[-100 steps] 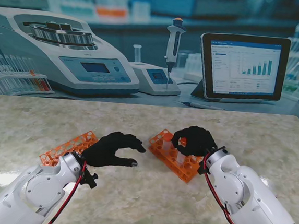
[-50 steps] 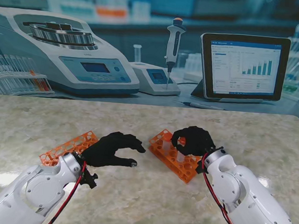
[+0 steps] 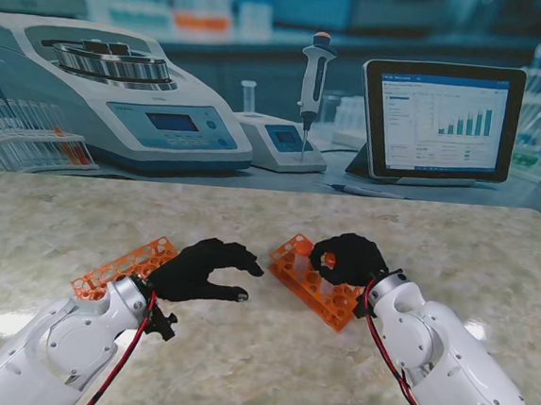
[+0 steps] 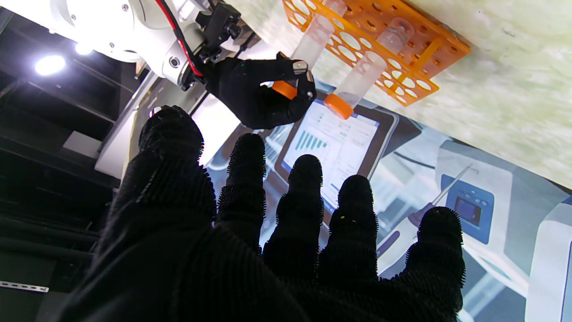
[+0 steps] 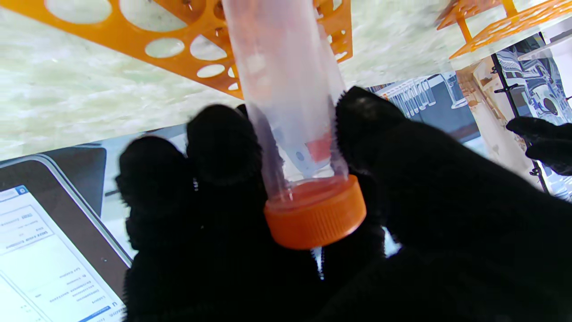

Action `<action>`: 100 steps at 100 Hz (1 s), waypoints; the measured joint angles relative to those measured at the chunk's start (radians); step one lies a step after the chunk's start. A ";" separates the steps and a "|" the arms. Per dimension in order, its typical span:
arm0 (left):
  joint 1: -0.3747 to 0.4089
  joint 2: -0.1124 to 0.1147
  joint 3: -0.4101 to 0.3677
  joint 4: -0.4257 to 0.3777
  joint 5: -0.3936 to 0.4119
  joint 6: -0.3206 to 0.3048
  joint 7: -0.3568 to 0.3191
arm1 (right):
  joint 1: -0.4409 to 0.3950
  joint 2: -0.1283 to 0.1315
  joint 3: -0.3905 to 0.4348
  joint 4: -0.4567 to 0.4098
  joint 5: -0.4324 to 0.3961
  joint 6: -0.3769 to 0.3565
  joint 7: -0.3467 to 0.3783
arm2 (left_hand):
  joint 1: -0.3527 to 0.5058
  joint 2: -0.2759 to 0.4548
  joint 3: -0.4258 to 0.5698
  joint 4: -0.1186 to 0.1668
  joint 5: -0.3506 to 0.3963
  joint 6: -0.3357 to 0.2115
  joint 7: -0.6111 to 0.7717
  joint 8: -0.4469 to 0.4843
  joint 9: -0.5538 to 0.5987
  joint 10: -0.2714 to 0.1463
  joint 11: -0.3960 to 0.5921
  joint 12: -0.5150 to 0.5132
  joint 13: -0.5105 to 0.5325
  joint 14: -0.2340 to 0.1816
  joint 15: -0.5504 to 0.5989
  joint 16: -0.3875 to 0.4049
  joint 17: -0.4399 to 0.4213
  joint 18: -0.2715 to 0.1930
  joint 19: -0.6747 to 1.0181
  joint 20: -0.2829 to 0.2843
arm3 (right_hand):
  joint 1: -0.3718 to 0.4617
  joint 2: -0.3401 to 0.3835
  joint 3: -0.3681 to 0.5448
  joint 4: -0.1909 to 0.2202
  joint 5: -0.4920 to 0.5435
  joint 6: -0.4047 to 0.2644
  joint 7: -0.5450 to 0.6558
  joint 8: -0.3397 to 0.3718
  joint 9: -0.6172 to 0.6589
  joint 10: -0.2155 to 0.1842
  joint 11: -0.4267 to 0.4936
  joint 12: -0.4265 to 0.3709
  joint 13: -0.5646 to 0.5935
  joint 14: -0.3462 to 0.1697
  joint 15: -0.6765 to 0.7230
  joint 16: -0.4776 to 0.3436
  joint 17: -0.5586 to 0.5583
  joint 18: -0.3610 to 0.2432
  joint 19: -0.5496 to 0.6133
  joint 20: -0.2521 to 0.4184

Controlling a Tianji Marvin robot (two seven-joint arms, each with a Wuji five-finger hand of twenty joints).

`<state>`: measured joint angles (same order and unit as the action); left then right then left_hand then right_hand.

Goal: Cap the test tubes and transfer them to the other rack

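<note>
- Our right hand (image 3: 349,258) was closed around a clear tube (image 5: 286,98) with an orange cap (image 5: 315,215), thumb on one side and fingers on the other, gripping just under the cap.
- That tube stood in the orange rack (image 3: 316,280) on our right side of the marble table (image 3: 257,353); its lower end was still down in one of the rack's holes.
- From the left wrist we saw the same rack (image 4: 380,49) with the held tube (image 4: 313,38) and, just beside it, a second capped tube (image 4: 357,80) standing untouched in another hole.
- Our left hand (image 3: 204,269) held nothing; its fingers (image 4: 304,197) were spread and slightly curled, hanging over the table between the two racks.
- The other rack (image 3: 123,265) lay on our left side, partly hidden behind the left wrist; we could not tell whether it held any tubes.
- Behind the table stood a printed lab backdrop with a tablet (image 3: 440,123) and a pipette (image 3: 313,88).
</note>
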<state>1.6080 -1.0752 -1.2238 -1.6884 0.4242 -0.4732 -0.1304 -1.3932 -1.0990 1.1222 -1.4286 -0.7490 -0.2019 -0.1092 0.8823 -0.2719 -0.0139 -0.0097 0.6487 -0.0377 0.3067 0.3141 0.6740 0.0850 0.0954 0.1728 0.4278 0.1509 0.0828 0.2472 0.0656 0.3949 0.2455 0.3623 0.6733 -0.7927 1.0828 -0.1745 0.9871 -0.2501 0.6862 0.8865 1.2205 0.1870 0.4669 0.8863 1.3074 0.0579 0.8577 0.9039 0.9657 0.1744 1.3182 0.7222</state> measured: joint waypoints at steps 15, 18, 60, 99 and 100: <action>0.000 0.000 -0.001 0.000 0.000 0.000 -0.001 | -0.004 0.002 0.001 -0.002 -0.006 0.003 0.015 | 0.000 0.008 0.000 0.000 0.000 0.000 0.000 0.000 0.000 0.000 0.000 0.000 0.000 0.000 0.000 0.000 0.000 0.000 0.000 0.000 | 0.048 0.018 -0.093 0.000 -0.013 0.003 0.001 -0.075 -0.029 -0.017 -0.032 -0.069 -0.058 0.006 -0.134 -0.020 -0.155 0.017 -0.041 0.024; 0.000 0.000 -0.001 0.000 0.000 0.000 -0.001 | -0.005 0.003 0.002 -0.003 -0.008 0.003 0.020 | 0.000 0.008 0.000 0.000 0.000 0.000 0.000 0.000 0.000 0.000 0.000 0.000 0.000 0.000 0.000 0.000 0.000 0.000 0.000 0.000 | 0.051 0.030 -0.115 0.000 -0.030 -0.012 0.025 -0.122 -0.040 -0.031 -0.047 -0.076 -0.083 0.007 -0.166 -0.020 -0.189 0.026 -0.046 0.024; 0.001 0.000 -0.001 -0.002 0.000 0.004 -0.001 | -0.028 0.010 0.024 -0.031 -0.039 0.001 0.040 | 0.000 0.008 0.000 0.000 0.000 0.000 0.000 0.000 0.000 0.000 0.000 0.000 0.000 0.000 0.000 0.000 0.000 0.000 0.000 0.000 | -0.050 0.114 -0.362 0.002 -0.201 -0.052 0.119 -0.410 -0.180 -0.189 -0.165 -0.287 -0.352 0.030 -0.421 -0.151 -0.525 0.079 -0.199 0.021; 0.007 0.000 -0.003 -0.010 -0.002 0.008 -0.001 | -0.100 0.010 0.101 -0.129 -0.086 -0.020 -0.006 | 0.000 0.044 0.000 0.000 -0.002 0.000 -0.008 -0.004 -0.015 0.000 0.000 0.000 0.000 0.000 0.000 0.000 0.000 0.000 0.000 0.000 | -0.113 0.216 -0.467 0.022 -0.201 -0.032 0.004 -0.380 -0.210 -0.190 -0.169 -0.325 -0.407 0.040 -0.485 -0.203 -0.609 0.088 -0.260 0.009; 0.007 0.000 -0.003 -0.011 -0.002 0.008 -0.001 | -0.103 0.009 0.104 -0.134 -0.088 -0.022 -0.009 | 0.000 0.048 0.000 0.000 -0.005 0.000 -0.011 -0.005 -0.015 0.000 0.000 0.000 0.000 0.000 0.000 0.000 0.000 0.000 0.000 0.000 | -0.113 0.220 -0.469 0.026 -0.201 -0.031 -0.002 -0.380 -0.210 -0.190 -0.172 -0.326 -0.407 0.040 -0.489 -0.209 -0.610 0.088 -0.262 0.009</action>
<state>1.6154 -1.0751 -1.2272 -1.6993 0.4221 -0.4648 -0.1314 -1.4967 -1.0897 1.2267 -1.5626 -0.8370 -0.2235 -0.1177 0.8823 -0.2236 -0.0137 -0.0097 0.6438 -0.0378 0.2961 0.3092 0.6591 0.0850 0.0954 0.1728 0.4276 0.1509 0.0828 0.2472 0.0656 0.3949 0.2455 0.3623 0.5604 -0.5726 0.6138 -0.1484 0.7866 -0.2814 0.6838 0.5068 1.0105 -0.0028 0.2952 0.5608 0.9000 0.0983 0.3690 0.6950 0.3560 0.2627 1.0566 0.7310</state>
